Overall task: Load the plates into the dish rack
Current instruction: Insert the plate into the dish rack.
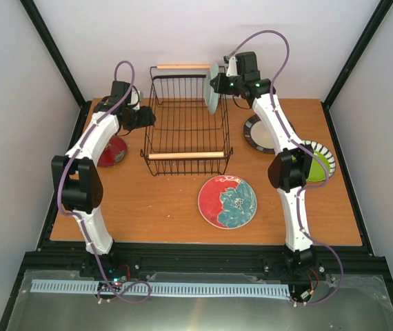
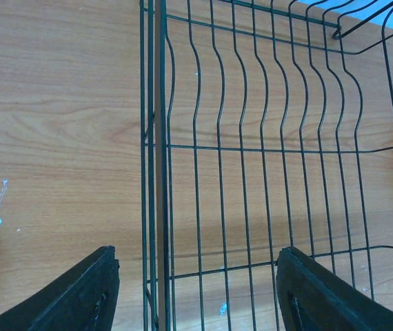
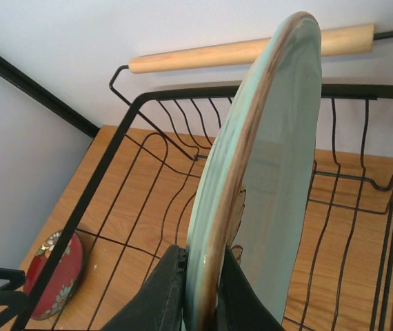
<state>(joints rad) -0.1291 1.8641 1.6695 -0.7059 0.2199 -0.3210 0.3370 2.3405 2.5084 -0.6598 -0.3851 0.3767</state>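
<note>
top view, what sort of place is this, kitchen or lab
Probably a robot test cell, not a kitchen: white walls box in a wooden table, left arm and right arm bolted on.

Left arm [image 1: 93, 141] and right arm [image 1: 280, 132]: white link shells, black joint housings | cable [image 1: 266, 33]: purple, one looped along each arm (base to wrist) | lamps [image 1: 232, 84]: small green points on the right wrist block | left hand [image 2: 200, 289], right hand [image 3: 202, 303]: two matte black tapering fingers [image 2: 79, 293] each

wooden table [image 1: 148, 207] | white walls [image 1: 183, 34] | black frame rails [image 1: 203, 256] | white slotted strip [image 1: 183, 288]
</note>
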